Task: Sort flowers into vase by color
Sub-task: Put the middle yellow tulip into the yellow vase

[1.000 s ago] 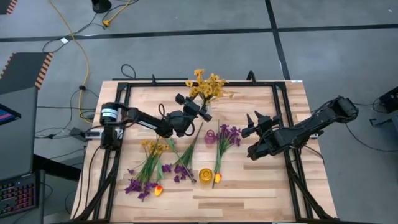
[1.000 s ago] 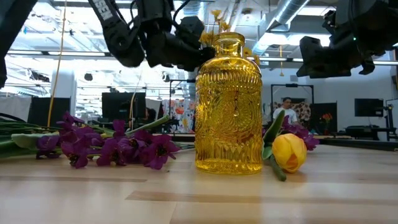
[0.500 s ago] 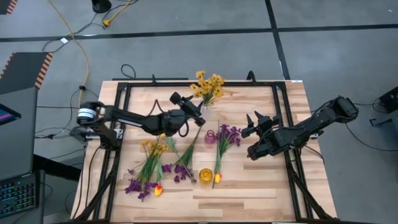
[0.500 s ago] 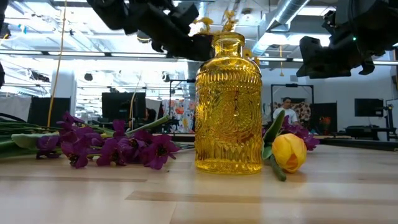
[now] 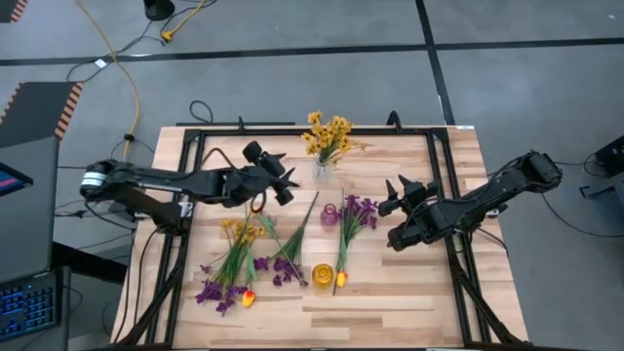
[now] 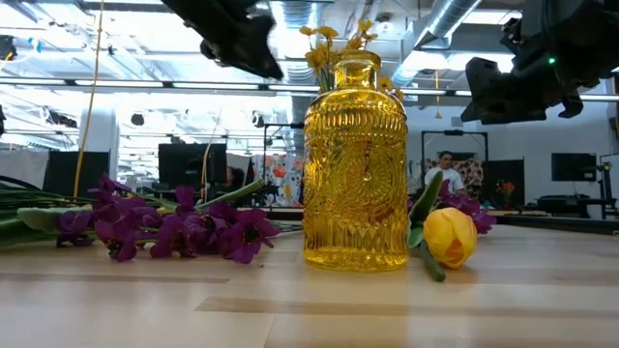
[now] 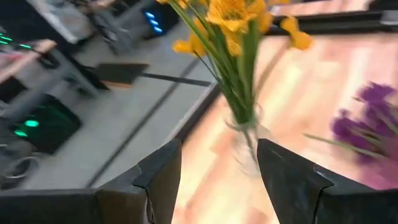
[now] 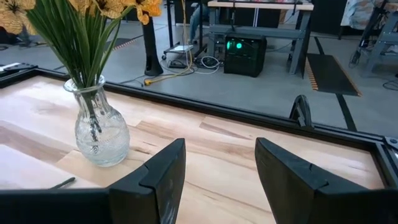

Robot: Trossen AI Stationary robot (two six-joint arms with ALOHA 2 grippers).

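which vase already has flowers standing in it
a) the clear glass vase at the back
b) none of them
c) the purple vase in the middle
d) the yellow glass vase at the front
a: the clear glass vase holds the bunch of small yellow flowers, while the yellow vase stands empty.

Yellow blooms [image 5: 329, 136] upright in clear vase [image 5: 321, 170]; purple flowers [image 5: 359, 210] and tulips [image 5: 248, 297] lie flat

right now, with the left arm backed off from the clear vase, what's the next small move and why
Probably swing the left gripper, fingers open and empty, down toward the loose yellow flowers lying on the table. The clear vase already holds a yellow bunch, so more yellow ones likely belong there. The right gripper hangs open near the purple flowers, and purple stems are also unsorted.
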